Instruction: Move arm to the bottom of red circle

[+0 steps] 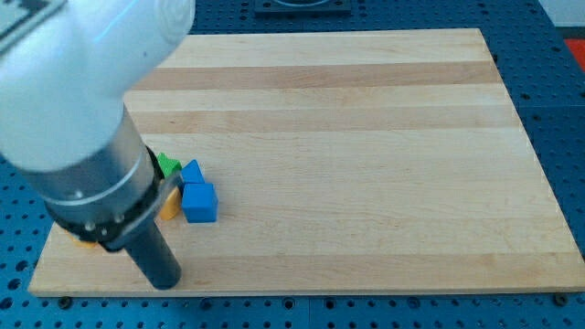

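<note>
No red circle shows in the camera view; the arm's white and grey body hides the board's left side. My tip rests near the view's bottom left, just below and left of a cluster of blocks. A blue cube lies up and right of the tip. A second blue block sits just above the cube. A green block peeks out to its left. An orange-yellow block is partly hidden between the rod and the blue cube.
The wooden board lies on a blue perforated table. A bit of orange shows under the arm's collar near the board's left edge. The tip is close to the board's bottom edge.
</note>
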Robot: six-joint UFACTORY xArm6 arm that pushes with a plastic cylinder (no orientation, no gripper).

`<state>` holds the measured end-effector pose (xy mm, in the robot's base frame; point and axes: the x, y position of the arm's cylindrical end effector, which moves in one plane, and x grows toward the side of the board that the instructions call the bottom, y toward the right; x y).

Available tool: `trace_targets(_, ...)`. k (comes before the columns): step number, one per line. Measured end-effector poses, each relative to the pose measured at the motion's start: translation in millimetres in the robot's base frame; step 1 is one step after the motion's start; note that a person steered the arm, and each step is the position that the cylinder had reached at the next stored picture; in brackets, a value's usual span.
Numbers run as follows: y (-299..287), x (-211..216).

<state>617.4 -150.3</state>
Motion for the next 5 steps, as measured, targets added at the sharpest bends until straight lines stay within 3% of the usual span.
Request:
trace_targets(2,-20.5,-7.3)
trace_targets(3,-25.7,-49.2)
trace_targets(5,-25.6,-47.4)
